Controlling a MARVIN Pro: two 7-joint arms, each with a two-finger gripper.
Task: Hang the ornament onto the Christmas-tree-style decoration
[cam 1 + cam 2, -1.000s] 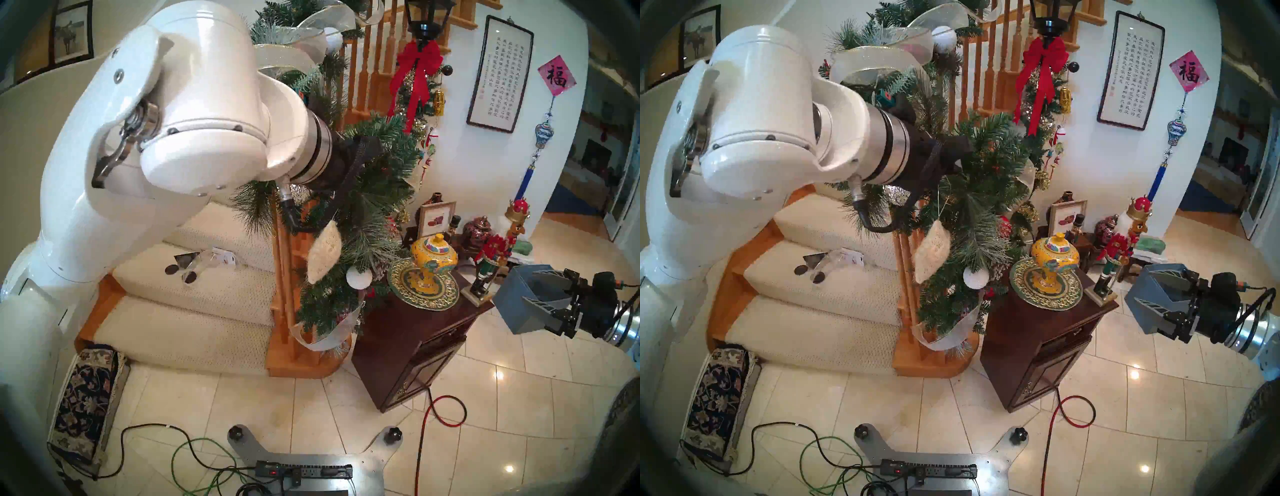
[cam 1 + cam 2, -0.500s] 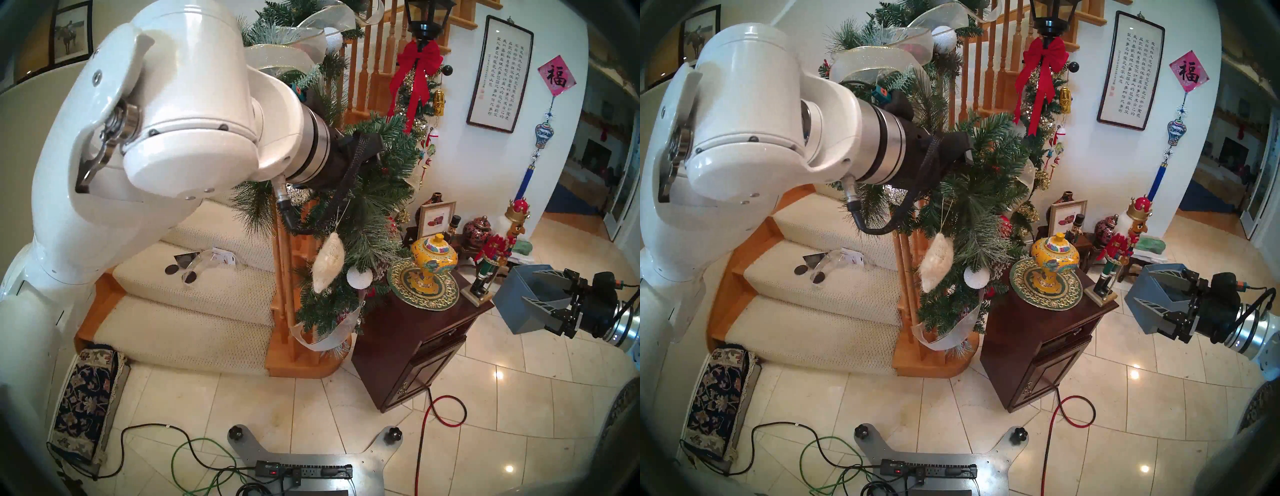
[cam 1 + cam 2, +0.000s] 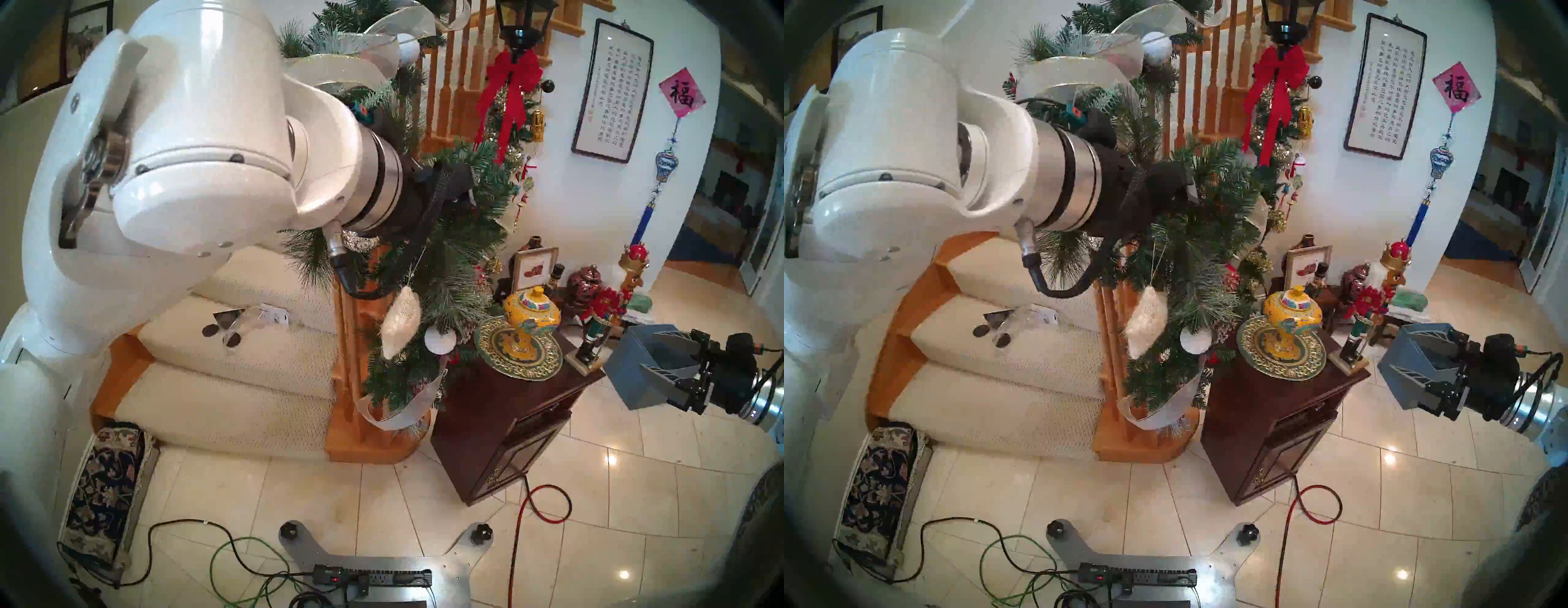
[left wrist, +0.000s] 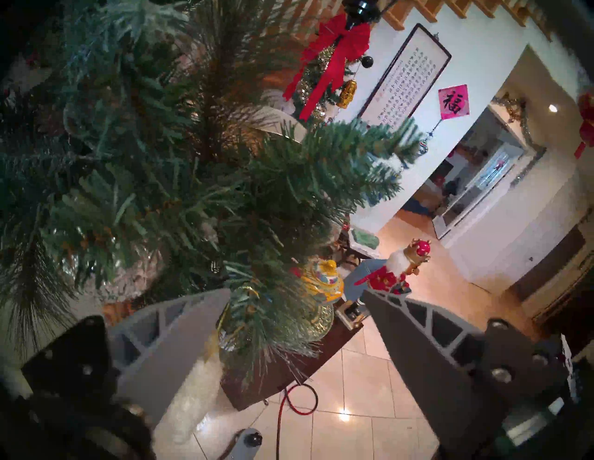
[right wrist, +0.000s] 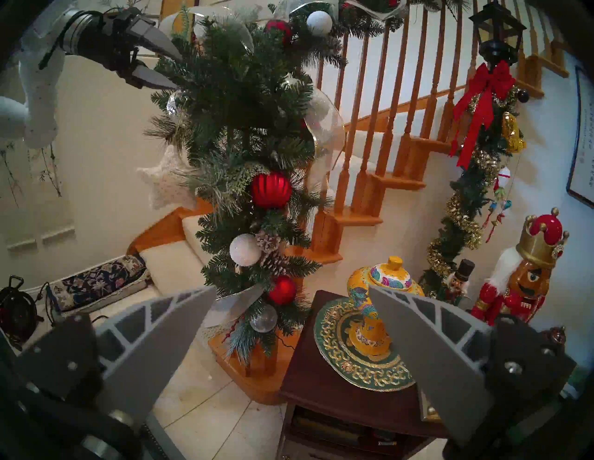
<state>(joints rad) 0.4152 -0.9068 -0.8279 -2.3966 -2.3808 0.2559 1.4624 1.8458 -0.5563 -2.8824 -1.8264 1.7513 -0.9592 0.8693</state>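
Right wrist view shows you the white star ornament (image 5: 167, 180) hanging by its gold string against the left side of the green garland (image 5: 244, 128), just above the white glittery ball (image 5: 245, 249). Your left gripper (image 5: 175, 69) sits spread wide at the garland's top, holding nothing; your right gripper (image 5: 291, 294) stands wide, well apart.

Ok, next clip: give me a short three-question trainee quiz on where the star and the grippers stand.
1. True or false: the left gripper is open.
2. Fill in: the right gripper is ___ and empty.
3. The white star hangs by its string from: A the left gripper, B the pine garland, C the right gripper.
Key: 1 true; 2 open; 3 B.
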